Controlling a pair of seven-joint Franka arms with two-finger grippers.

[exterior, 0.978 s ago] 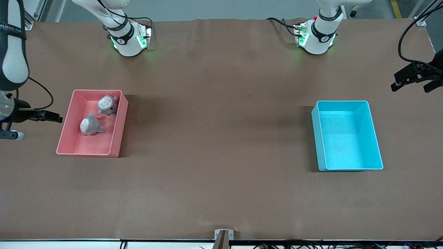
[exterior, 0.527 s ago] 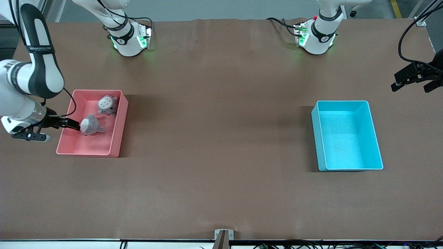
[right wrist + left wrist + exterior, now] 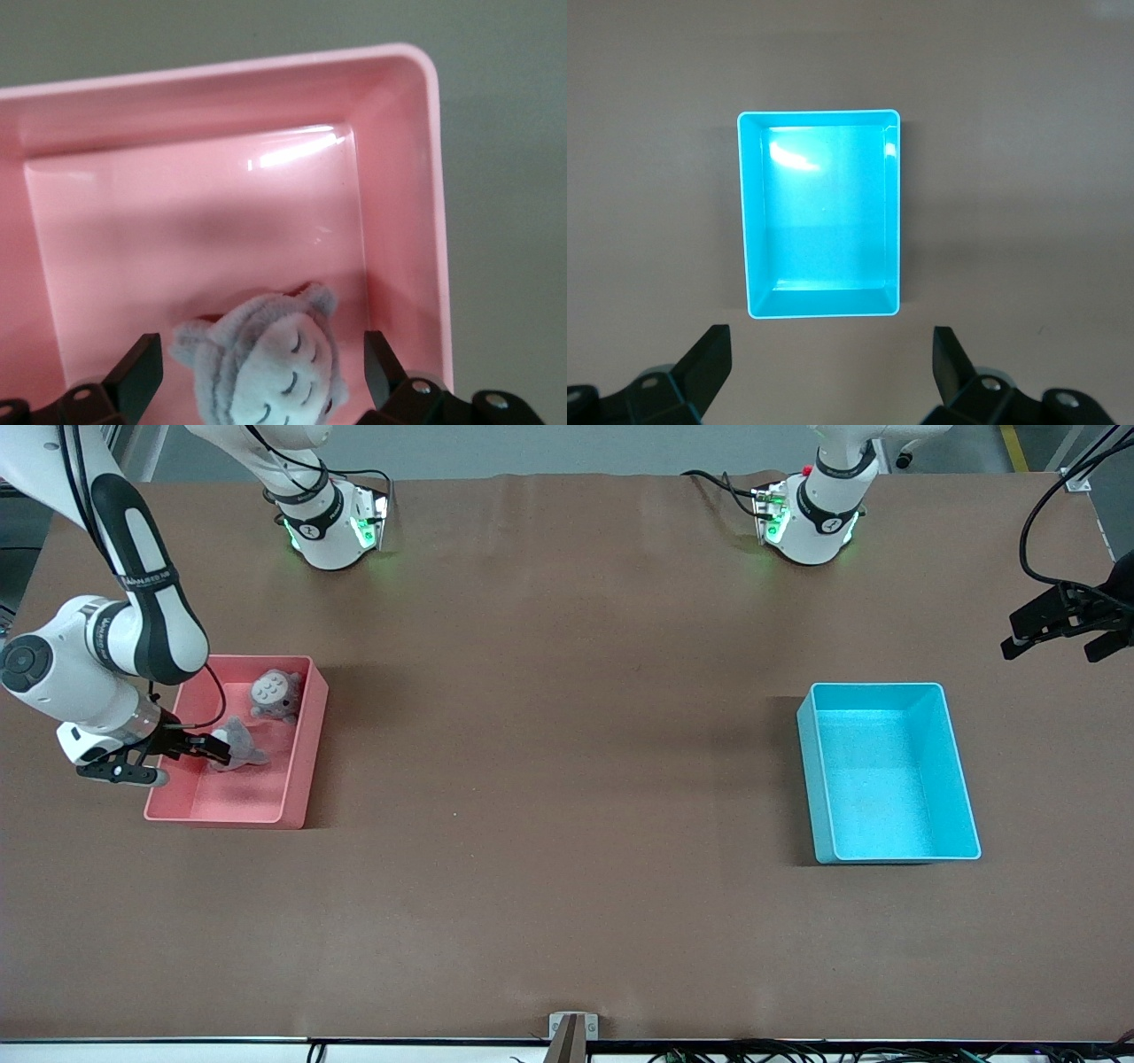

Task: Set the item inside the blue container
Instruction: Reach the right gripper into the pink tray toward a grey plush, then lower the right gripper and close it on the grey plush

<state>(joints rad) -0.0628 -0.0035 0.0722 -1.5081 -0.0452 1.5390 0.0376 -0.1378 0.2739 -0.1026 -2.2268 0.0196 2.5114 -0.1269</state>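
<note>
Since the earlier frames the right arm has swung in from the table edge, and its right hand [image 3: 213,748] now hangs over the pink bin [image 3: 297,779], above the nearer of two grey plush toys. One second ago that hand was clear of the bin; half a second ago it had reached the bin's wall. Nothing else on the table has shifted.

In the right wrist view the right hand [image 3: 263,376] has its fingers [image 3: 137,372] spread wide, one on each side of the nearer plush toy [image 3: 266,363], with a gap between each fingertip and the fur. Part of the toy is cut off by the frame edge, but its white belly patch with rows of curved marks shows. In the front view the hand covers part of the same nearer plush toy [image 3: 241,742], and whether the fingertips touch the bin floor cannot be told.

A second plush toy [image 3: 275,695] lies in the bin's corner farther from the front camera, apart from the first.

The blue container [image 3: 961,779] stands well apart from the pink bin, toward the left arm's end of the table, holding nothing visible. The left arm waits, its left hand [image 3: 1063,629] partly cut off at the frame edge. The left wrist view shows the left hand [image 3: 830,372] with fingers spread apart, looking at the blue container [image 3: 749,221].
</note>
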